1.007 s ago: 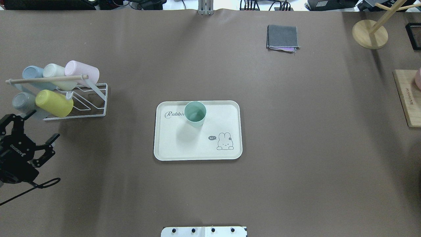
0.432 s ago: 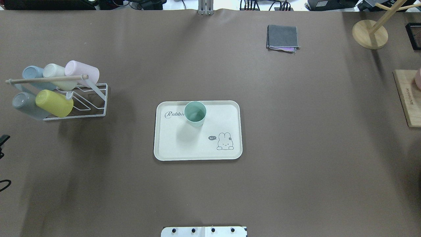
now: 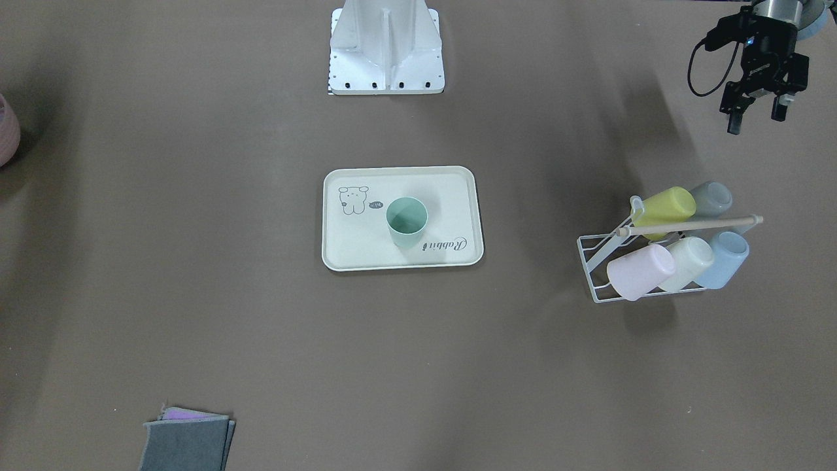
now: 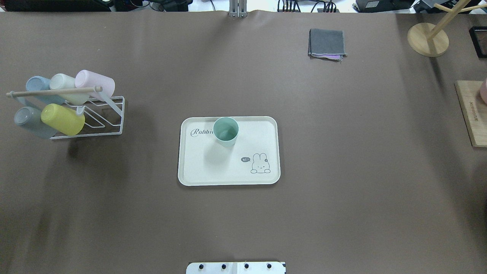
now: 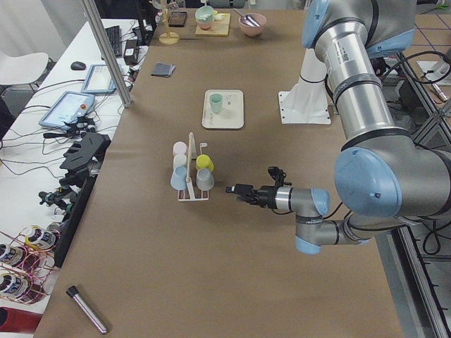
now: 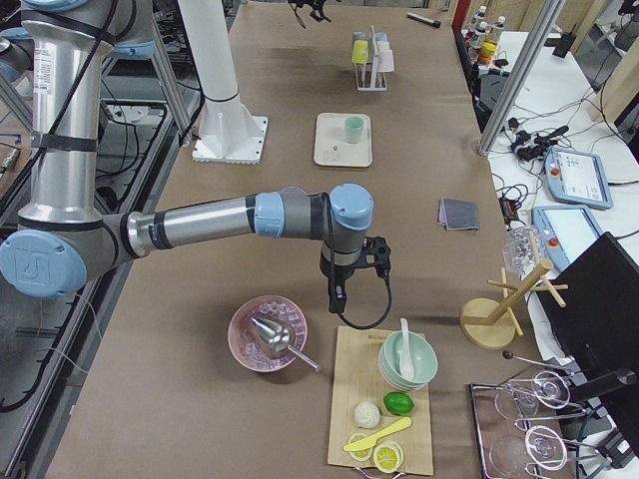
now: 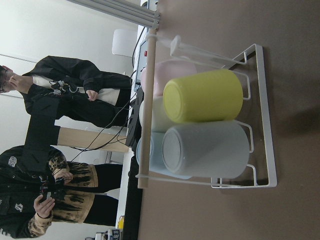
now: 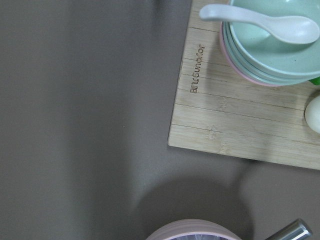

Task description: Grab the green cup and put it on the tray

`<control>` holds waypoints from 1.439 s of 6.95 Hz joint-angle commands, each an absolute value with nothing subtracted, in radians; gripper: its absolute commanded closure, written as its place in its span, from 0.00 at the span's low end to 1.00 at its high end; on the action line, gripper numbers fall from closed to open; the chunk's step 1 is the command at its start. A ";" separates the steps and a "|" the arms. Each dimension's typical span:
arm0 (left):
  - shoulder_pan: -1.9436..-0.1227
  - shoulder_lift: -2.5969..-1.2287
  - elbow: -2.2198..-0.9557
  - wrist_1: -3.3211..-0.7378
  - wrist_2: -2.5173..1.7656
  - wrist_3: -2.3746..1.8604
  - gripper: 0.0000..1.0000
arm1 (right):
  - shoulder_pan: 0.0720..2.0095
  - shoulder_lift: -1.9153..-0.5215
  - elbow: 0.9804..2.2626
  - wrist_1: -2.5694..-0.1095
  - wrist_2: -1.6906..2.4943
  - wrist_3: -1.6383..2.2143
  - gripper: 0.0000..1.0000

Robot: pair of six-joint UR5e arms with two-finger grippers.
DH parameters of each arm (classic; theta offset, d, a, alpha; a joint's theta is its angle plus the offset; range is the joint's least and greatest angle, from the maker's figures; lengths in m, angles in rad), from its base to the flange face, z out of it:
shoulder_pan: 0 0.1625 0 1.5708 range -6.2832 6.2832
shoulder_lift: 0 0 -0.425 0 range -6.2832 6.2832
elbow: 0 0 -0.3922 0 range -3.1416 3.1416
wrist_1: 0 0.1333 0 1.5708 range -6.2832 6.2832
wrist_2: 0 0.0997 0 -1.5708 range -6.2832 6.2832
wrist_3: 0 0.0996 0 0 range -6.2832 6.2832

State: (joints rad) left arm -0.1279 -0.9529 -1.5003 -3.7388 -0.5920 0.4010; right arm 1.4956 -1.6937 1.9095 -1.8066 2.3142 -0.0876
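The green cup (image 4: 225,132) stands upright on the cream tray (image 4: 228,171), at its far middle next to the "Rabbit" script; it also shows in the front view (image 3: 407,222). Nothing touches it. My left gripper (image 3: 755,116) is open and empty, far from the tray, on the robot's side of the cup rack (image 3: 601,261). It is out of the overhead view. My right gripper (image 6: 339,299) shows only in the exterior right view, above the table beside a pink bowl (image 6: 268,332); it is open.
The white wire rack (image 4: 102,118) holds a yellow-green cup (image 4: 62,119), a grey cup (image 4: 28,120) and three pastel cups. A folded grey cloth (image 4: 327,42) lies far right. A wooden board (image 4: 471,114) with bowls and a wooden stand (image 4: 428,39) are at the right end.
My left gripper has drawn back past the left edge of the overhead view. The green cup and the tray have not moved.
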 commanded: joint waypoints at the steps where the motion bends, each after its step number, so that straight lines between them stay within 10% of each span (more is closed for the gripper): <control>1: -0.123 -0.948 -1.385 -3.858 -0.612 0.030 0.02 | 1.496 -1.695 1.910 -1.807 2.315 -0.087 0.00; 10: -0.071 -0.931 -1.195 -3.820 -0.813 -0.897 0.02 | 1.496 -1.697 1.902 -1.807 2.315 -0.086 0.00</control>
State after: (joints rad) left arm -0.0691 -0.9316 -1.2023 -3.8445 -0.7735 -0.8734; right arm 1.4957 -1.6966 1.9039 -1.8070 2.3149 -0.0863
